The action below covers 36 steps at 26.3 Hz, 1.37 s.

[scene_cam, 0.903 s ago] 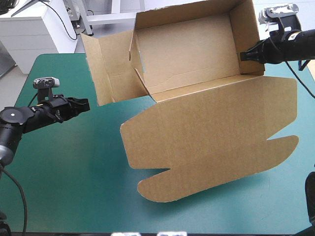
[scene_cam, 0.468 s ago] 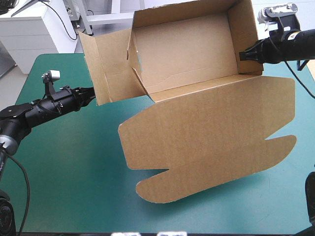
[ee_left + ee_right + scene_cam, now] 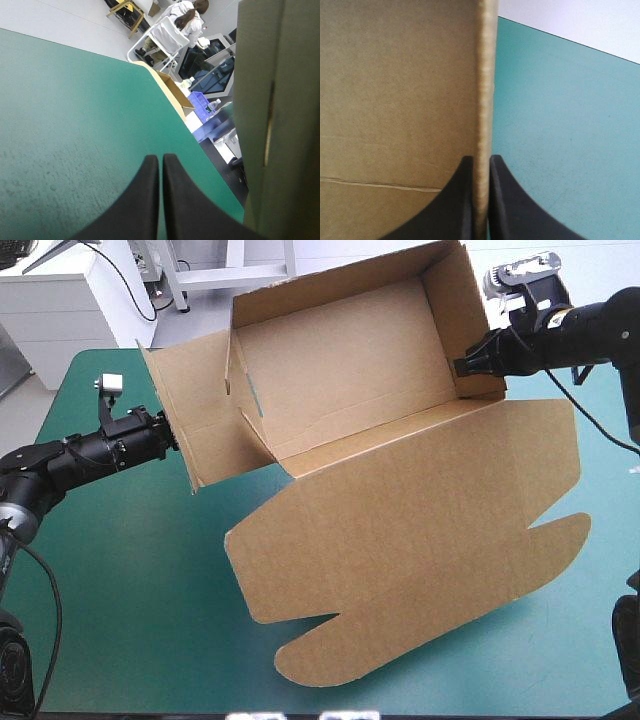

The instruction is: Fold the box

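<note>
The brown box (image 3: pixel 400 530) rests on the teal-green table with its wide lid flat toward the front. Its open tray (image 3: pixel 340 370) is tipped up behind, walls raised. My right gripper (image 3: pixel 468 365) is shut on the tray's right wall; in the right wrist view the wall's edge (image 3: pixel 482 75) runs between the black fingers (image 3: pixel 480 160). A side flap (image 3: pixel 190 410) sticks out from the tray's left end. My left gripper (image 3: pixel 173 436) is at that flap's outer face, shut and holding nothing (image 3: pixel 160 158), with the flap (image 3: pixel 280 100) just beside it.
Teal-green cover (image 3: pixel 120 580) shows to the front left of the box and beyond the lid's right end (image 3: pixel 600 470). In the left wrist view a strip of brown board (image 3: pixel 167 85) lies along the table's edge.
The right gripper has carried the box to the left and turned it a little. The left gripper has moved up and to the right until it reaches the tray's left flap.
</note>
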Tool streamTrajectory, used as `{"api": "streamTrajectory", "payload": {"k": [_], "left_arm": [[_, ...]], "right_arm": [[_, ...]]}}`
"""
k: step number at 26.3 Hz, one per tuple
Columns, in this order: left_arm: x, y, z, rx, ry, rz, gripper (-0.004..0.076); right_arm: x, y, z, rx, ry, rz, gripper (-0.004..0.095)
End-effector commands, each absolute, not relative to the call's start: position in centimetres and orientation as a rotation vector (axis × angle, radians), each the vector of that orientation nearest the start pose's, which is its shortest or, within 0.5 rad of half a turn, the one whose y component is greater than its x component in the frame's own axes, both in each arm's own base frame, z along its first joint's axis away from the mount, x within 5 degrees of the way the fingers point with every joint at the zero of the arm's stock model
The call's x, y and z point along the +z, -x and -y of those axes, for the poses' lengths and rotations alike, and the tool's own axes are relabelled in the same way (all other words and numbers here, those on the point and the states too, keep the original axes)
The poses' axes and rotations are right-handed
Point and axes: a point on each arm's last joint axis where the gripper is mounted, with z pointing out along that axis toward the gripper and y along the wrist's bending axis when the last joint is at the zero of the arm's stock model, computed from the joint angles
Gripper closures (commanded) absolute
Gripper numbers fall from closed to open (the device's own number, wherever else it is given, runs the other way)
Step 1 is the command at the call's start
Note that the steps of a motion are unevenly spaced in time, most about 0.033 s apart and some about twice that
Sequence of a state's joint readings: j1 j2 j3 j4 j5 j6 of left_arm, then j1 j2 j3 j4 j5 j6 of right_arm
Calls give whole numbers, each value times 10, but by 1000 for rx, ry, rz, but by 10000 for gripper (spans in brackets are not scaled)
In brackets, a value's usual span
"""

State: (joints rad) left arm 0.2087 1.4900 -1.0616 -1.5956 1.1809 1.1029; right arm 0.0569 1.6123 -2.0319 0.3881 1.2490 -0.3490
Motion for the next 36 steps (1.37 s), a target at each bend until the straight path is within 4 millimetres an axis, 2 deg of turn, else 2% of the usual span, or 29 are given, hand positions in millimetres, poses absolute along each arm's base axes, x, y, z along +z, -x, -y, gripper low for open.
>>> {"api": "streamTrajectory", "payload": {"k": [1,12,16,19,22,24,25,27,31,36], "left_arm": [[364,-292,28,-1438,-242,-1718,712],[364,-289,50,-1492,-309,-1739,712],[366,-289,51,-1495,-312,-1727,706],[367,-289,51,-1501,-305,-1718,625],[368,-290,50,-1507,-298,-1708,443],[369,-290,50,-1513,-290,-1698,302],[370,-290,50,-1517,-285,-1691,203],[370,-290,50,-1519,-284,-1689,139],[370,-290,50,-1519,-284,-1689,136],[370,-290,50,-1514,-288,-1689,136]], "right_arm": [[506,-305,-53,333,469,-2147,927],[477,-338,-79,282,481,-2224,926],[474,-342,-89,285,483,-2207,926],[475,-344,-94,281,482,-2182,927],[475,-345,-98,289,466,-2169,926],[476,-345,-98,289,454,-2159,925],[477,-346,-100,292,452,-2146,925],[478,-346,-103,293,441,-2137,925],[478,-344,-110,236,457,-2133,925],[479,-343,-118,247,461,-2111,925]]}}
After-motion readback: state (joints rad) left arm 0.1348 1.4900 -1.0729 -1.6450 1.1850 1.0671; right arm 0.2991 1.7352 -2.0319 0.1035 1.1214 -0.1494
